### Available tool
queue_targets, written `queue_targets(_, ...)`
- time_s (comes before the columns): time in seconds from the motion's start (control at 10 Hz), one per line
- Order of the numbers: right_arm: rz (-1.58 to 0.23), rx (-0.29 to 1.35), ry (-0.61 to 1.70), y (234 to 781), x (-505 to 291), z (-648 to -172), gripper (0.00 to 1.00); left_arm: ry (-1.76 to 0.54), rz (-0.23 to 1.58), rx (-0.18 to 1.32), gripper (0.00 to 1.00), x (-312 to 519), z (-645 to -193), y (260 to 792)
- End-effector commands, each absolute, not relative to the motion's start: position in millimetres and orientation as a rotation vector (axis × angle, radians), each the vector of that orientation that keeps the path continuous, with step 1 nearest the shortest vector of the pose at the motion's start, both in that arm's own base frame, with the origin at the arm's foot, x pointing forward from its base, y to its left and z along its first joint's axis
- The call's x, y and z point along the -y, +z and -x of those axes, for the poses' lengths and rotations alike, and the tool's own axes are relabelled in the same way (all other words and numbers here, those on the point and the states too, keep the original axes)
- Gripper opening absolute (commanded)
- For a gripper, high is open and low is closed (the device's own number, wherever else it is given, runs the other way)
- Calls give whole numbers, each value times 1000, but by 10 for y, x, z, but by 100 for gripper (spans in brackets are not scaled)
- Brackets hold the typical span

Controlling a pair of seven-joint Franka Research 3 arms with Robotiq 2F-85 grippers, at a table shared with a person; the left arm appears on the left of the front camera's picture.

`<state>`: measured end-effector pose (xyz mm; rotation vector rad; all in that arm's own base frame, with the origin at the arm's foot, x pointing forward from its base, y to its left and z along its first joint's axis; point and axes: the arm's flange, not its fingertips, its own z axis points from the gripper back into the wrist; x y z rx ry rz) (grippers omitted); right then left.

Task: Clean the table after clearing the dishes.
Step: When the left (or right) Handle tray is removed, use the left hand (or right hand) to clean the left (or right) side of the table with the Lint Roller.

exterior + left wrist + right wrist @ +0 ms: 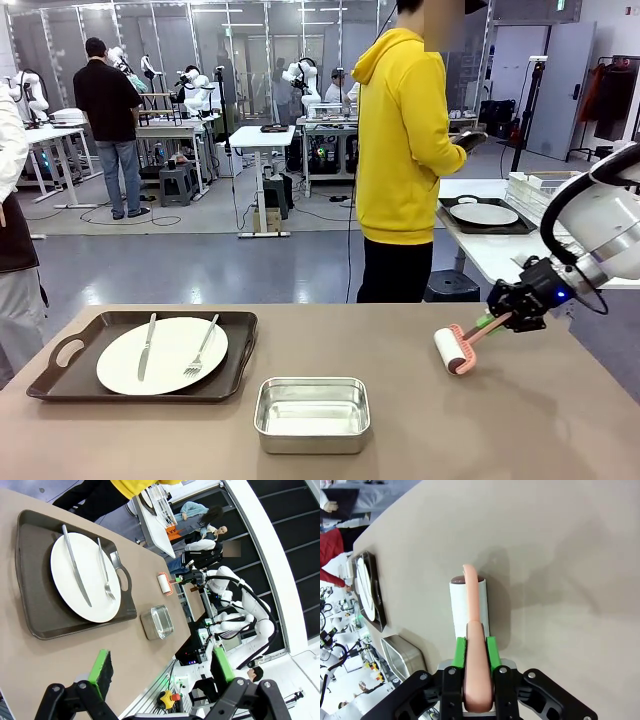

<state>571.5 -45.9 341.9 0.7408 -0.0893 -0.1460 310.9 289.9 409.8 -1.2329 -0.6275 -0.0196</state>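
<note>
Tabletop, wide, matte and brown-taupe (pixel 420 440): a small rectangular steel pan (pixel 312 412) is noted near the robot's edge and is taken as the reference point.

Left of the pan and just apart from it, a dark brown rectangular handled tray (pixel 62 378) is seen. On it a round white plate (pixel 165 360) is carried, with a silver knife (pixel 147 345) and a silver fork (pixel 203 350) laid across the plate, side by side.

Right of the pan and somewhat farther across the table, a lint roller with a white roll and a pink handle (pixel 452 350) is recorded; its roll appears to be set against the tabletop.

The right gripper (pixel 502 322) is clamped on the pink handle, the green pads (pixel 460 650) being pressed to either side of it in the right wrist view.

The left gripper (pixel 161 669) is observed with its jaws spread wide and nothing between them, above the table on the tray's side of the pan.

Well beyond the pan, to the far right, a second dark tray with a white plate (pixel 485 214) is found on a smaller white table (pixel 500 255), beside a person in a yellow hoodie (pixel 400 150).
</note>
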Motion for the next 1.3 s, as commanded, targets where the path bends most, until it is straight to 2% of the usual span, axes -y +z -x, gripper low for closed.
queue_targets(0.0,-607,143,-175,3201,806,-5733,20,-22,1230,634,100,-2905,-3092,4107)
queue_targets(0.7,-538,191,-274,3434,1711,-5523,20,-22,1230,634,100,-2905,-3092,4107)
queue_targets(1.2,-555,193,-230,3664,1696,-5500,20,-22,1230,634,100,-2905,-3092,4107)
